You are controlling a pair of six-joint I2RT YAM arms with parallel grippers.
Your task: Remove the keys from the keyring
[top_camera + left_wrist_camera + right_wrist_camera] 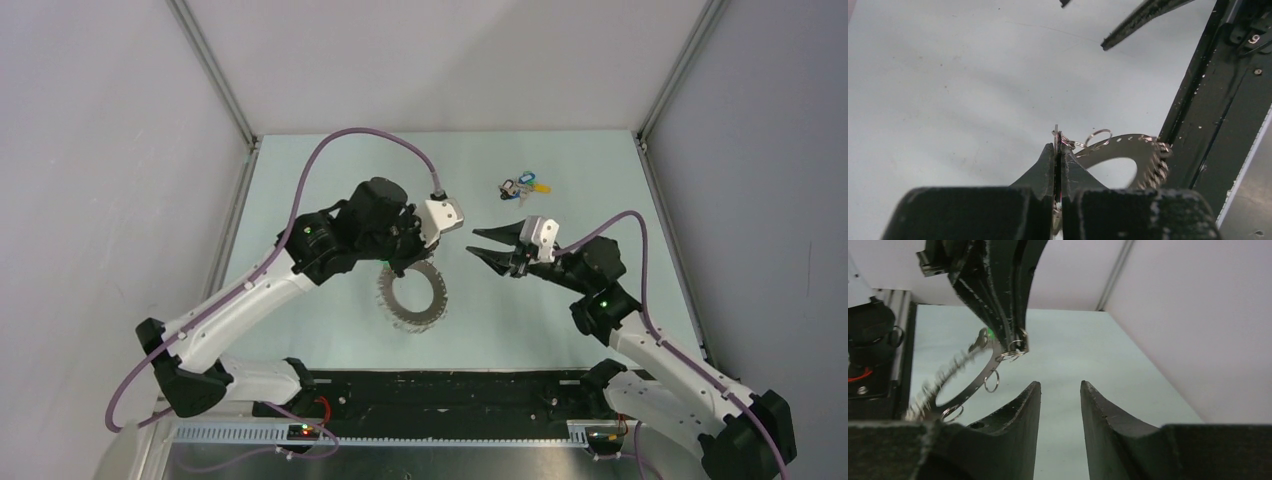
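Observation:
The keyring [411, 298] is a flat silvery ring with many small wire loops round its rim. It hangs tilted below my left gripper [400, 262]. In the left wrist view the left gripper [1058, 137] is shut on a thin flat key, seen edge-on, that small split rings join to the keyring [1128, 147]. In the right wrist view a bit of green [991, 332] shows beside the left fingers [1007, 325], at the far end of the keyring [975, 385]. My right gripper [472, 243] is open and empty, a short way right of the ring, its own view [1060, 385] facing the left gripper.
A small bunch of keys with blue and yellow heads [522, 187] lies at the back of the table [330, 170], behind the right gripper. The black base rail [450, 390] runs along the near edge. Grey walls stand on three sides.

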